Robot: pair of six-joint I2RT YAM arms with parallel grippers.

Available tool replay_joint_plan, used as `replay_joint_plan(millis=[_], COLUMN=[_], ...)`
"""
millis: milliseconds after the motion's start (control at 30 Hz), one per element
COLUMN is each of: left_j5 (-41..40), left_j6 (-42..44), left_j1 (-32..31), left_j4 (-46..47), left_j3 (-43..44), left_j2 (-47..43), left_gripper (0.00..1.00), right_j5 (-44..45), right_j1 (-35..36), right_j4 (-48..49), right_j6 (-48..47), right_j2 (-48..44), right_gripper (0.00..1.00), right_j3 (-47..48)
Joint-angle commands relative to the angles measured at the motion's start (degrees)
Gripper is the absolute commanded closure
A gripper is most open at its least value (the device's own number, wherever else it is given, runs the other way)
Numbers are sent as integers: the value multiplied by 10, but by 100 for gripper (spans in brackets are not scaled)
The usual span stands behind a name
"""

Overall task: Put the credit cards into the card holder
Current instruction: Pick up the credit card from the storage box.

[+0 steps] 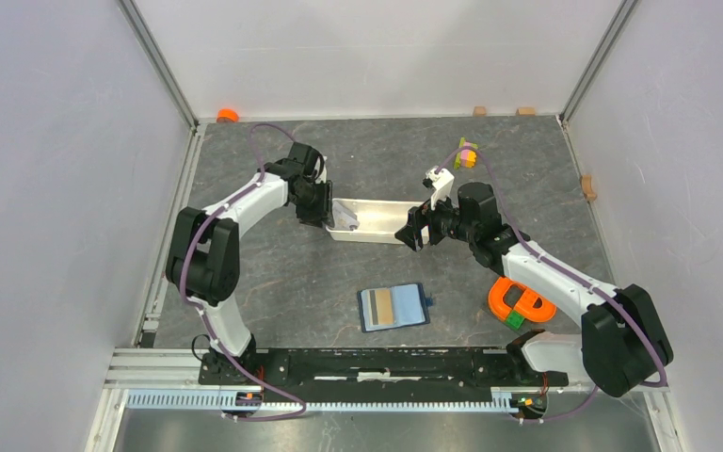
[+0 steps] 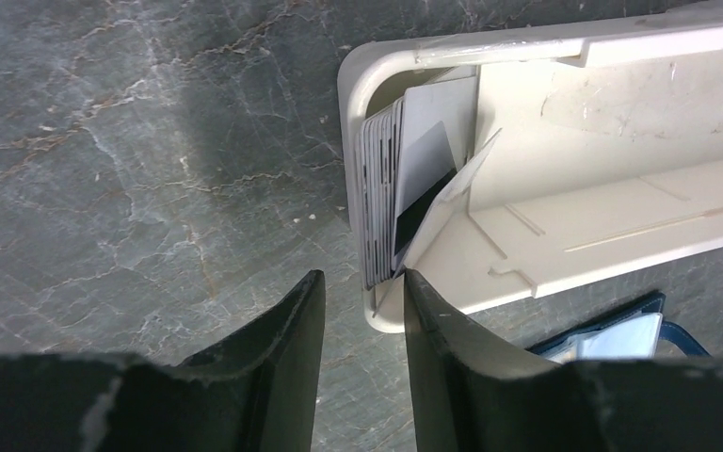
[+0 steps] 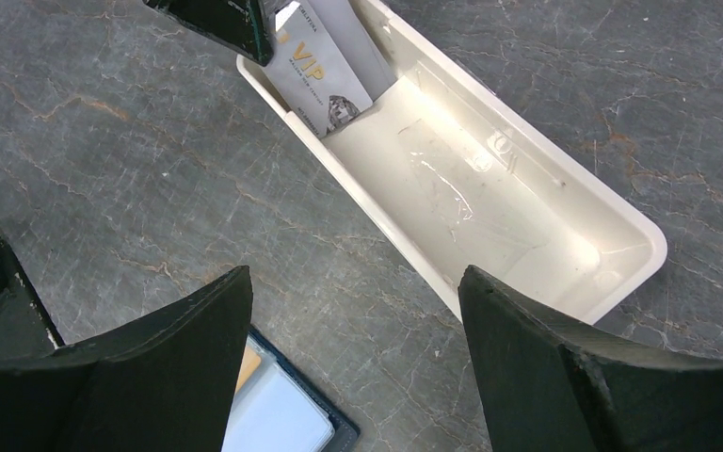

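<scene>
The white tray (image 1: pixel 381 218) lies lengthwise between the two arms. The credit cards (image 2: pixel 381 188) stand on edge as a tight stack against the tray's left end wall, inside it. The frontmost card (image 3: pixel 325 66) leans into the tray and is pale, with "VIP" in gold letters and a small emblem below. The finer print above the letters is too small to read. One card in the stack shows a dark stripe.

The left gripper (image 1: pixel 325 215) sits at that end of the tray. Its jaws are partly spread, one finger (image 2: pixel 282 348) outside the end wall and the other above the tray's near corner, with the card edges in the gap. I cannot tell whether they are pinching a card.

The right gripper (image 3: pixel 356 278) hangs at the tray's opposite end, spread wide and holding nothing.

The card holder (image 1: pixel 393 307) lies open and flat on the grey stone-patterned table (image 1: pixel 273 282), nearer the arm bases than the tray and well apart from it. Its grey-blue inside faces up, with a tan strip across it.

An orange tool (image 1: pixel 520 303) rests on the table beyond the tray's right end, beside the right arm.
</scene>
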Motion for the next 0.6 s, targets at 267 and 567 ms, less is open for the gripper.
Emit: replay_joint_plan(millis=[267, 567], left_j5=[-22, -8], left_j6=[16, 18], left_j1=[1, 1], left_j4=[-2, 2], left_j3=[4, 1], left_j2=[-47, -60], left_gripper=[70, 92], right_j5=[5, 3], right_j1=[-3, -3], right_j4=[11, 6], right_j6=[-5, -5], right_j2=[-12, -15], right_gripper=[15, 16], right_j3=[4, 5])
